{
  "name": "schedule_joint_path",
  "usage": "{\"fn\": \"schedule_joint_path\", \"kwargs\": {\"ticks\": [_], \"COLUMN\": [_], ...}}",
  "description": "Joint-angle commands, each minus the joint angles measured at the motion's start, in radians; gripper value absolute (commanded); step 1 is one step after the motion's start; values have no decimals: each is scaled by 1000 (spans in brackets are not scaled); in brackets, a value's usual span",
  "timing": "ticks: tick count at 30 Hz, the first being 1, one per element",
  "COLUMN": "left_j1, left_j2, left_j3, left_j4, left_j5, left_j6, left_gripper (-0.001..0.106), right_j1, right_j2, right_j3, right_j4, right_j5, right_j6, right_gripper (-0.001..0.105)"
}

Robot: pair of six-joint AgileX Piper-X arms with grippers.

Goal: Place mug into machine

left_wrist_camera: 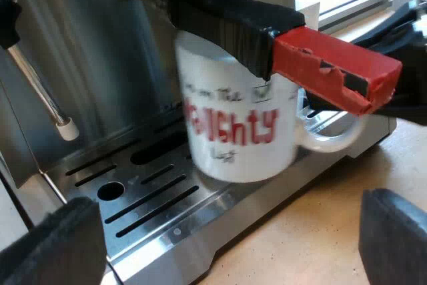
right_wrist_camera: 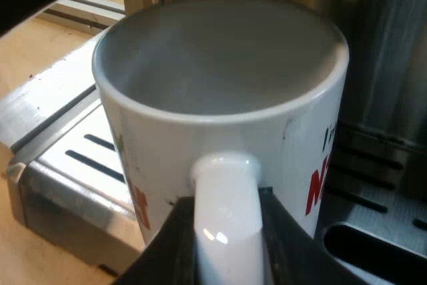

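A white mug (left_wrist_camera: 233,131) with red lettering is over the drip tray (left_wrist_camera: 147,205) of the espresso machine (left_wrist_camera: 100,65), under the locked-in holder. The holder's dark handle (left_wrist_camera: 227,18) sticks out above the mug, and its red end (left_wrist_camera: 333,68) is over the mug's handle (left_wrist_camera: 333,139). My right gripper (right_wrist_camera: 227,235) is shut on the mug's handle (right_wrist_camera: 227,198), with a black finger (right_wrist_camera: 170,238) on each side; the mug (right_wrist_camera: 220,98) is empty inside. My left gripper (left_wrist_camera: 227,245) stands open a little in front of the tray, holding nothing. Whether the mug rests on the tray I cannot tell.
A thin steam wand (left_wrist_camera: 43,95) hangs beside the mug over the slotted tray (right_wrist_camera: 73,151). A wooden tabletop (left_wrist_camera: 313,231) lies in front of the machine. A metal rail (left_wrist_camera: 353,5) sits beyond the machine's side.
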Motion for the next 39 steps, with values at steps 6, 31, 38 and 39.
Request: {"fn": "schedule_joint_path", "kwargs": {"ticks": [6, 31, 38, 39], "left_j1": [-3, -3, -3, -3], "left_j2": [-1, -1, -1, -1], "left_j3": [0, 0, 0, 0], "left_j4": [-17, -17, -17, -17], "left_j5": [11, 11, 11, 11], "left_j6": [-13, -13, -13, -13], "left_gripper": [78, 78, 78, 78], "right_j1": [-2, 6, 6, 6], "right_j2": [103, 186, 260, 268], "right_j3": [-99, -135, -150, -157], "right_j4": [-87, -120, -210, -213], "right_j5": [54, 57, 139, 139], "right_j6": [-4, -4, -4, -4], "right_gripper": [0, 45, 45, 45]}}
